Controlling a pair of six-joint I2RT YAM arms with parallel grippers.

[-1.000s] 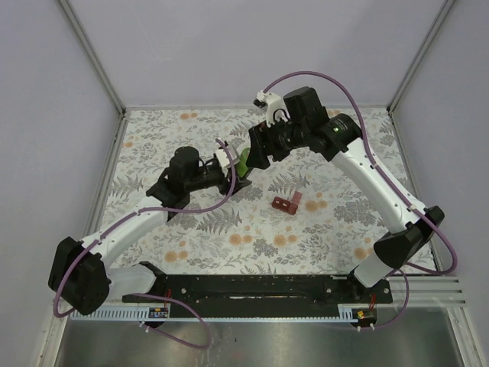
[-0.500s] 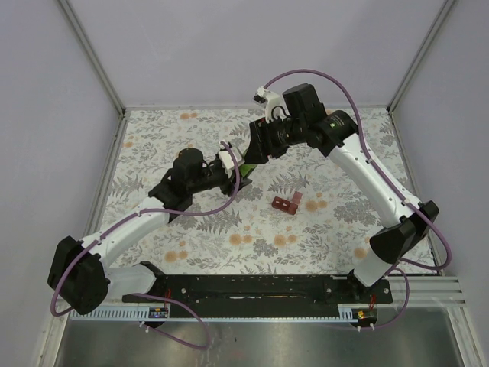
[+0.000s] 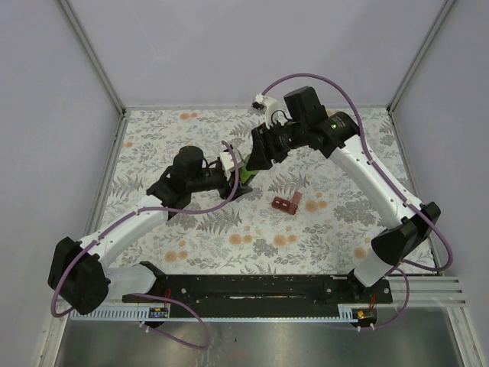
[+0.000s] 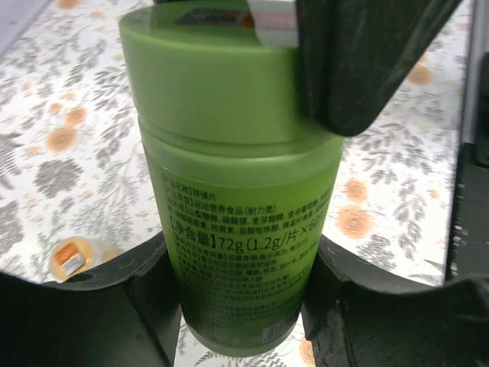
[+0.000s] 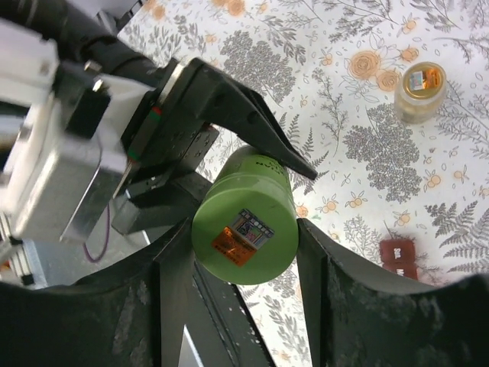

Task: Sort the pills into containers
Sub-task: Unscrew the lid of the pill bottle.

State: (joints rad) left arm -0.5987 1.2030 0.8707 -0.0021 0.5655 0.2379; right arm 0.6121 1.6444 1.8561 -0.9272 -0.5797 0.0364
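Observation:
The bright green bottle (image 3: 244, 171) hangs above the floral cloth, between the two arms. My left gripper (image 4: 241, 283) is shut on its lower body, with the printed label facing the camera. My right gripper (image 5: 244, 245) sits over the stickered cap (image 5: 246, 227), a finger pressed to each side of it. One of the right gripper's fingers (image 4: 359, 69) shows against the cap in the left wrist view. The dark-red pill box (image 3: 286, 203) lies on the cloth to the right. A small pale-and-orange bottle (image 5: 422, 90) stands on the cloth. No loose pills are visible.
The flower-printed cloth (image 3: 191, 237) covers the table between grey side walls. The pill box shows at the lower right of the right wrist view. The small bottle (image 4: 72, 258) also appears behind my left finger. A black rail (image 3: 252, 287) runs along the near edge.
My right gripper's jaws have narrowed from wide apart onto the green bottle's cap, and the arm shifted slightly. My left gripper has kept its hold, with the bottle staying roughly in place.

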